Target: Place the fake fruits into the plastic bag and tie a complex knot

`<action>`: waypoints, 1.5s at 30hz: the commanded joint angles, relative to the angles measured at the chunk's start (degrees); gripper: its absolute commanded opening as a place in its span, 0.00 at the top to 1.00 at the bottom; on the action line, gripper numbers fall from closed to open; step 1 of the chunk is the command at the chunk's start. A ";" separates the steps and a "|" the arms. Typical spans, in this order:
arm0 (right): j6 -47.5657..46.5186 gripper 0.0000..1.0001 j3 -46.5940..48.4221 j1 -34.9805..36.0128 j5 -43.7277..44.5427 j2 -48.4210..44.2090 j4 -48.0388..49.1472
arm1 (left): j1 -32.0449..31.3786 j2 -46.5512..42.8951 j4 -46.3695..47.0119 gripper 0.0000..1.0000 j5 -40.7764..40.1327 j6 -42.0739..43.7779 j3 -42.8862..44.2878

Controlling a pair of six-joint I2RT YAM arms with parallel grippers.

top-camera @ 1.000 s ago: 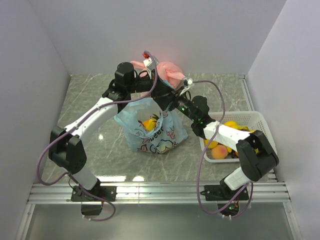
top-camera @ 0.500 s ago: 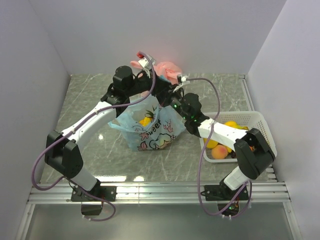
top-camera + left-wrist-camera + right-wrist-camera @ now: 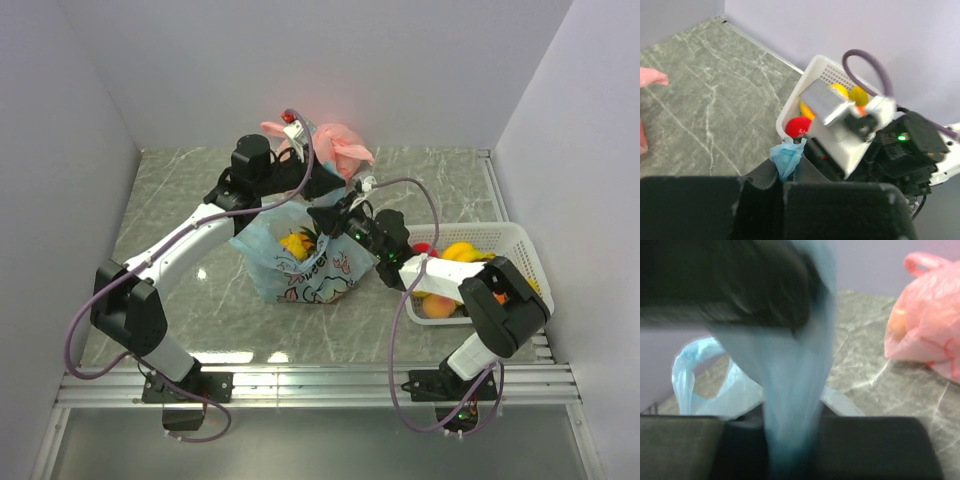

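The light-blue printed plastic bag (image 3: 300,265) stands mid-table with yellow and orange fake fruits (image 3: 296,245) showing inside. My left gripper (image 3: 322,186) is shut on one bunched handle of the bag (image 3: 787,157), above the bag's far right side. My right gripper (image 3: 330,216) is nearly shut on the same handle, a stretched blue strip (image 3: 792,390) running up past the left gripper's dark body. The two grippers are close together over the bag's mouth. More fake fruits, red (image 3: 798,126), yellow (image 3: 462,250) and peach (image 3: 437,305), lie in the white basket.
A white slatted basket (image 3: 520,245) sits at the right. A knotted pink-orange bag (image 3: 335,143) lies against the back wall, also in the right wrist view (image 3: 922,325). Grey walls close the left, back and right sides.
The right gripper has moved down and nearly closed on the blue strip. The left gripper has stayed in place, holding its handle.
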 commanded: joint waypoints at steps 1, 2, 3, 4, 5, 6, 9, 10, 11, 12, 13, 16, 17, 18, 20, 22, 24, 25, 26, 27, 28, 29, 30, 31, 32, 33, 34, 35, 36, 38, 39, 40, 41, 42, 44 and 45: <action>-2.19 0.65 -1.84 -1.04 -5.21 2.51 -8.19 | 0.09 -2.50 9.90 1.00 2.71 -1.55 2.38; -2.10 0.58 -1.31 -1.40 -5.75 2.25 -8.81 | 0.09 -2.41 9.72 1.00 3.23 -1.64 2.38; -2.01 0.50 -0.87 -1.84 -6.54 2.07 -9.33 | 0.00 -2.41 9.64 1.00 3.67 -1.90 2.47; -2.01 0.50 0.01 -2.28 -7.76 1.98 -9.60 | 0.09 -2.33 9.46 1.00 4.11 -1.82 2.55; -1.75 0.50 0.28 -3.06 -10.04 1.46 -9.52 | 0.09 -2.24 9.11 1.00 4.38 -1.73 2.64; -1.84 0.60 0.28 -3.51 -10.84 1.11 -9.17 | 0.09 -2.32 9.28 1.00 4.56 -1.90 2.47; -1.57 0.99 0.28 -4.74 -13.22 -0.04 -7.06 | 0.00 -2.41 9.63 1.00 5.43 -2.08 2.29; -1.83 1.00 0.28 -5.09 -13.75 -0.13 -7.14 | 0.09 -2.33 10.24 1.00 5.70 -2.51 2.20; -2.18 1.00 0.37 -5.27 -14.54 -0.22 -7.49 | 0.09 -2.41 10.25 1.00 5.53 -2.43 2.20; -2.45 1.00 0.19 -5.27 -16.11 -0.30 -8.36 | 0.09 -2.59 10.60 1.00 5.09 -2.43 2.29; -2.71 1.00 -0.51 -5.36 -16.91 -0.39 -8.46 | 0.09 -2.76 10.34 1.00 5.08 -2.17 2.55; -2.19 1.00 -2.18 -5.88 -19.63 -2.32 -7.58 | 1.14 -2.94 5.43 0.66 6.13 0.29 4.92; -2.19 1.00 -2.44 -5.97 -20.25 -2.67 -7.58 | 2.71 -3.72 2.28 0.37 6.23 1.51 4.93; -2.28 1.00 -2.45 -5.97 -20.26 -3.11 -7.76 | 3.85 -4.34 0.86 0.29 6.23 2.31 4.58; -2.28 1.00 -2.71 -5.97 -20.96 -3.90 -7.41 | 7.79 -6.27 -2.04 0.21 7.27 4.33 3.18; -2.10 1.00 -2.71 -6.32 -22.09 -4.34 -7.14 | 10.62 -7.24 -7.20 0.19 10.77 8.45 1.16; -1.66 1.00 -2.62 -6.76 -22.98 -4.43 -7.31 | 13.35 -8.04 -12.92 0.19 13.34 16.58 0.19; -1.05 1.00 -2.62 -7.20 -24.03 -4.61 -7.32 | 13.79 -8.13 -18.78 0.20 13.61 19.86 0.01; -0.87 1.00 -2.71 -7.46 -24.38 -4.61 -7.23 | 14.49 -8.13 -20.84 0.20 14.57 25.29 -0.43; -0.70 1.00 -2.71 -7.64 -24.65 -4.70 -7.23 | 14.68 -7.95 -22.60 0.20 15.79 27.95 -1.39; -0.35 1.00 -2.62 -7.99 -25.09 -4.79 -7.06 | 14.68 -7.78 -24.36 0.20 16.33 30.24 -1.75; -0.26 1.00 -2.62 -8.25 -25.61 -4.87 -7.14 | 14.68 -7.17 -25.94 0.21 18.34 33.22 -2.53; -0.08 1.00 -2.45 -8.52 -26.05 -4.96 -6.97 | 14.76 -6.72 -26.66 0.22 19.23 34.64 -3.24; 0.27 1.00 -2.45 -8.61 -26.67 -4.96 -6.70 | 14.59 -5.50 -27.27 0.23 19.93 36.14 -3.51; 0.36 1.00 -2.45 -8.78 -27.20 -4.96 -6.44 | 14.33 -4.88 -25.97 0.25 20.02 36.85 -3.94; 0.36 1.00 -2.36 -8.87 -27.98 -5.05 -6.35 | 14.33 -4.18 -24.92 0.26 20.63 36.77 -4.64; 0.27 1.00 -2.27 -8.87 -28.17 -5.22 -6.35 | 14.15 -3.39 -24.47 0.27 20.99 37.20 -4.48; 0.45 1.00 -2.18 -9.05 -28.69 -5.05 -6.35 | 13.37 -1.64 -24.64 0.29 21.34 39.03 -4.04; 0.62 1.00 -1.92 -9.22 -29.30 -5.05 -6.44 | 12.84 -0.84 -25.86 0.34 22.04 40.18 -2.64; 1.24 1.00 -1.83 -9.31 -29.57 -5.05 -6.44 | 10.91 1.10 -26.84 0.39 21.96 42.64 -1.84; 1.41 0.99 -1.92 -9.57 -29.75 -4.96 -5.92 | 10.38 1.62 -27.01 0.48 21.96 43.00 -1.75; 1.76 0.98 -1.83 -9.49 -29.75 -4.79 -5.91 | 9.94 2.15 -27.28 0.54 22.48 43.27 -1.75; 2.03 0.94 -1.74 -9.57 -29.75 -4.79 -6.00 | 8.97 3.11 -27.71 0.70 22.57 43.79 -1.40; 2.29 0.88 -1.22 -9.58 -29.84 -4.70 -6.61 | 8.53 3.47 -30.07 0.77 23.01 44.58 -1.05; 3.69 0.61 -0.78 -9.66 -31.06 -4.79 -7.23 | 7.48 3.74 -31.40 0.94 23.54 45.90 -0.70; 4.66 0.55 -0.78 -9.75 -31.07 -4.96 -7.49 | 7.30 3.65 -31.67 0.97 23.37 45.82 -0.96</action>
